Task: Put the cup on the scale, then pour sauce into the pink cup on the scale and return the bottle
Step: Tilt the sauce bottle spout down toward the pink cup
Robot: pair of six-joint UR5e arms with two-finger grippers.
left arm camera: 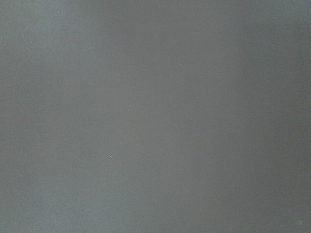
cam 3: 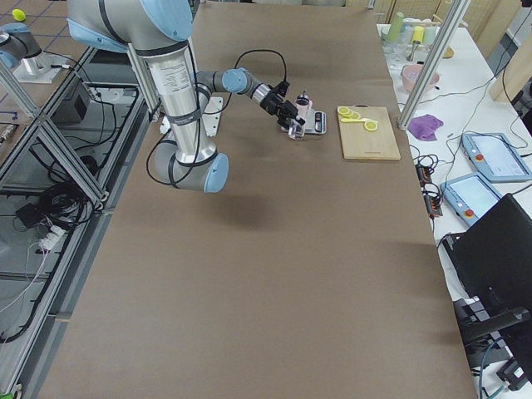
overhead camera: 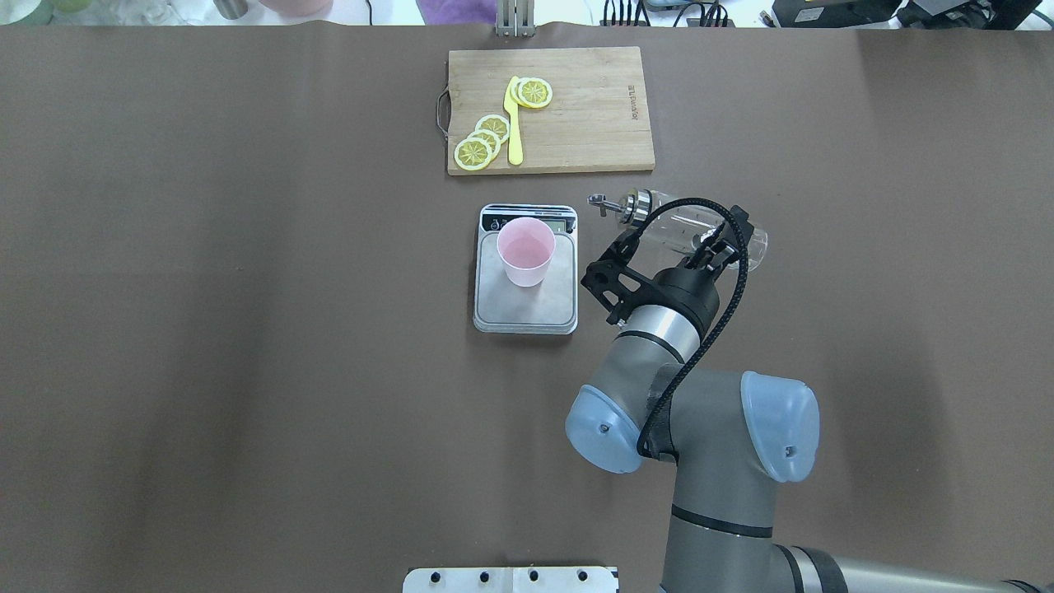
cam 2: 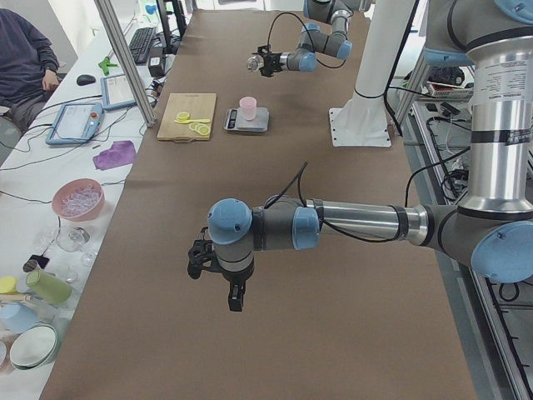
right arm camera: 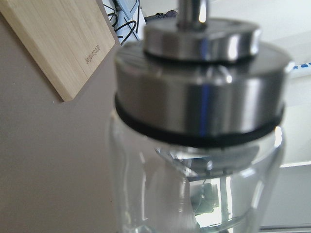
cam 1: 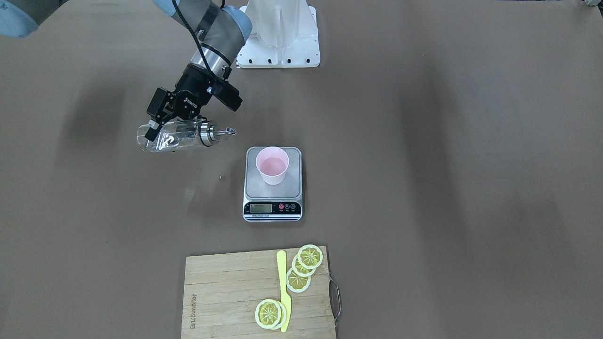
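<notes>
Bottle (cam 1: 184,133) is lying sideways in the air, clamped near its base by the right gripper (cam 1: 157,131), so that hand is closed around the bottle. Metal cap and spout point toward the scale (cam 1: 293,184) but stop short of it, just off to the robot's right. Cup (cam 1: 272,165) stands upright on the scale's platform, at about the middle. Left gripper (cam 2: 236,298) hangs over bare table well away from everything, and honestly I can't tell if it's open or closed. Board (cam 1: 221,292) with lemon slices (cam 1: 310,256) sits beyond the scale.
</notes>
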